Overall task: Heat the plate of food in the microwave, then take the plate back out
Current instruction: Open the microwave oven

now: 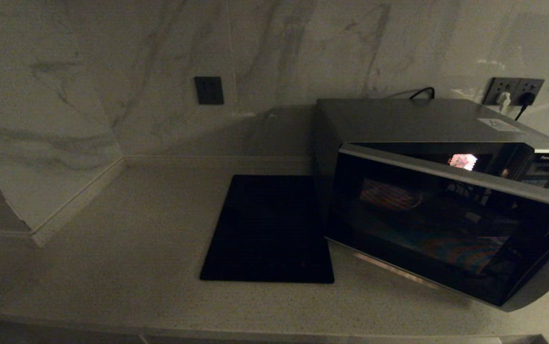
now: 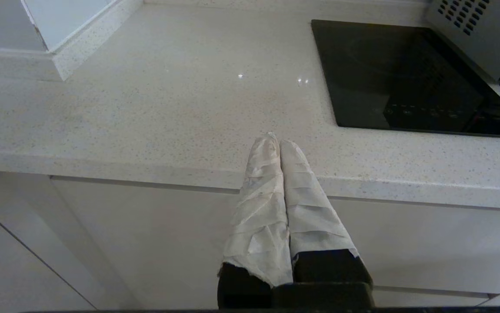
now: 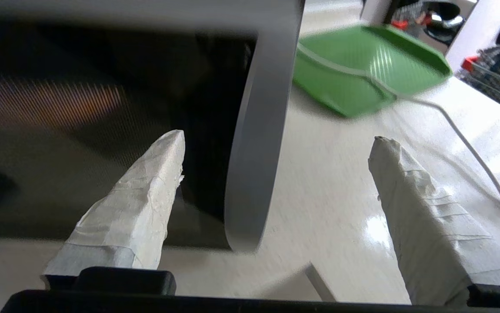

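Marble-veined wall panels rise behind our pale speckled stone worktop [image 1: 126, 248], where a flat black square cooktop [image 1: 269, 230] lies just beside the microwave [image 1: 427, 124], a large dark-grey and silver box with a dark glass door [image 1: 441, 229]. That door stands part-way open, swung out toward us on its left hinge, its curved silver trim [image 3: 256, 143] forming the free edge. Through the gap above the door we see a small bright glow inside the cavity; the plate of food we cannot make out in any view.

Our right tool [image 3: 276, 143] is at the door's free edge with its white-wrapped fingers [image 3: 145, 208] spread wide: the silver trim stands between them, one finger in front of the dark glass and the other out over the worktop, neither plainly touching the door. Beyond it a green plastic tray [image 3: 363, 69] sits on the worktop to the microwave's right, with a thin white cord trailing past it.

Our left tool [image 2: 275, 141] is parked low at the worktop's front edge, well apart from the microwave, its wrapped fingers pressed together and holding nothing.
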{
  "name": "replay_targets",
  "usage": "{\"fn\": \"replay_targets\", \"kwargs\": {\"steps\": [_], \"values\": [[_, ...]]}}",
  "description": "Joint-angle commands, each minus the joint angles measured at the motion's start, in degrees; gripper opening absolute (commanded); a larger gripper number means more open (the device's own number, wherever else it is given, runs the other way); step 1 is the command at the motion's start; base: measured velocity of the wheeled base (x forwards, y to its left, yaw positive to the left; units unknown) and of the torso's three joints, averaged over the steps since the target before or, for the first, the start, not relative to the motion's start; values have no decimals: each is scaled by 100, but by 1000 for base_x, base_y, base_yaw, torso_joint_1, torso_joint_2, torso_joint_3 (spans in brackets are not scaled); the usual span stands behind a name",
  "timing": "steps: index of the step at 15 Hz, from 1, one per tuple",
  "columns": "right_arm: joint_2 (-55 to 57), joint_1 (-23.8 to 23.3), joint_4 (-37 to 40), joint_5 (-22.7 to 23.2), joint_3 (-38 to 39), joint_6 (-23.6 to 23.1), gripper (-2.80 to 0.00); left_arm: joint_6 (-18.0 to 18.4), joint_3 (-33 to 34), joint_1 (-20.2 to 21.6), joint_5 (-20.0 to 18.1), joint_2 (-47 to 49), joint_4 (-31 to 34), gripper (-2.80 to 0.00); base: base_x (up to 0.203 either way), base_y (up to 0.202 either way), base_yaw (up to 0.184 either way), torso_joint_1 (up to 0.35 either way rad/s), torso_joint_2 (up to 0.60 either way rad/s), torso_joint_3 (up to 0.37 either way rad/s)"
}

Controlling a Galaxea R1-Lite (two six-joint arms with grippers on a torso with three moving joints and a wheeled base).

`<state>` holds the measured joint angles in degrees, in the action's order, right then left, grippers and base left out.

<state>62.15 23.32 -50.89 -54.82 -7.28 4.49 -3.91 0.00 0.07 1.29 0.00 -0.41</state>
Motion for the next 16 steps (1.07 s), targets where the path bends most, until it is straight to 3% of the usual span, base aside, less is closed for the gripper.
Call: {"fn": "replay_targets", "kwargs": {"steps": [1,4,6,11,12,16], "values": [[-397,20,-35,-54,-274,-44,0,-4,0,1,3,4,-2,-280,0,0,0,0,0,0],[-638,14,-24,-364,-755,-608,0,-4,0,1,3,0,-2,-280,0,0,0,0,0,0],[-744,9,-33,-714,-1246,-1410,0,-4,0,1,3,3,-2,-280,0,0,0,0,0,0],[-714,-42,104,-790,-3047,-2698,0,-4,0,1,3,0,-2,-280,0,0,0,0,0,0],[-641,-44,259,-798,-3518,-2896,-280,-4,0,1,3,8,-2,-280,0,0,0,0,0,0],[-386,-47,1510,-805,-5137,-3180,-280,-4,0,1,3,0,-2,-280,0,0,0,0,0,0]]}}
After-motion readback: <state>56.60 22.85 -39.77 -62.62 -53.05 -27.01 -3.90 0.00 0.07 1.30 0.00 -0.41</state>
